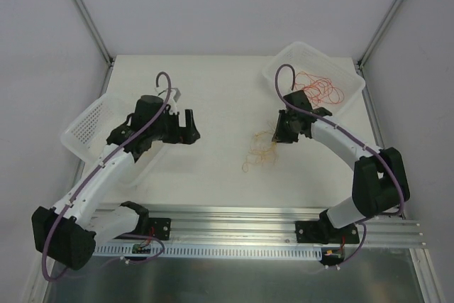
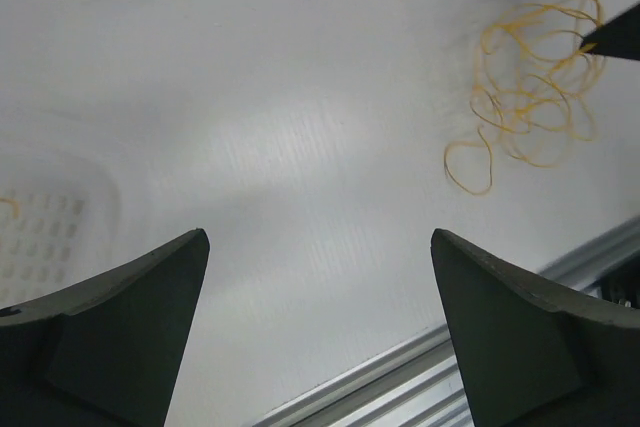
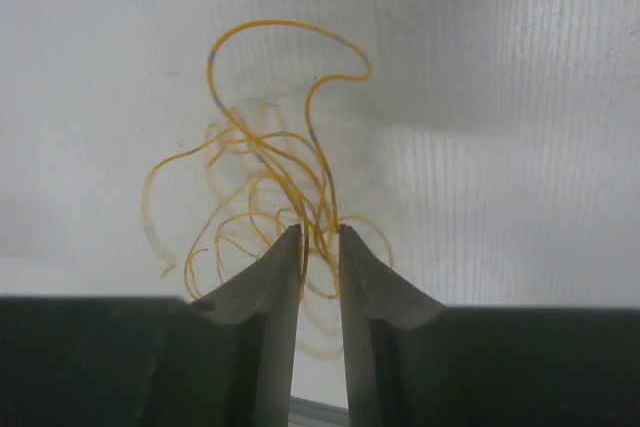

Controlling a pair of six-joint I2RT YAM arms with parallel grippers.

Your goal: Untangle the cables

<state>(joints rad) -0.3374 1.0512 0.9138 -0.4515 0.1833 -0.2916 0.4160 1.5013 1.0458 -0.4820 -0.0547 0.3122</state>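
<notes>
My left pincer [image 2: 318, 237] is spread wide above the table [image 2: 300, 97]. My right pincer [image 3: 319, 229] is barely parted, with strands of the yellow-orange cables [image 3: 270, 177] running between its tips. That tangle lies at 4 o'clock from the table's middle. The red-orange cables [image 1: 319, 89] sit in the basket [image 1: 280, 58] at 2 o'clock.

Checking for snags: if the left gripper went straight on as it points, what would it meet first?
Most likely the bare white table; the left gripper, jaws open, points between the white basket and the yellow cables, lined up with neither. Depth is unclear.
</notes>
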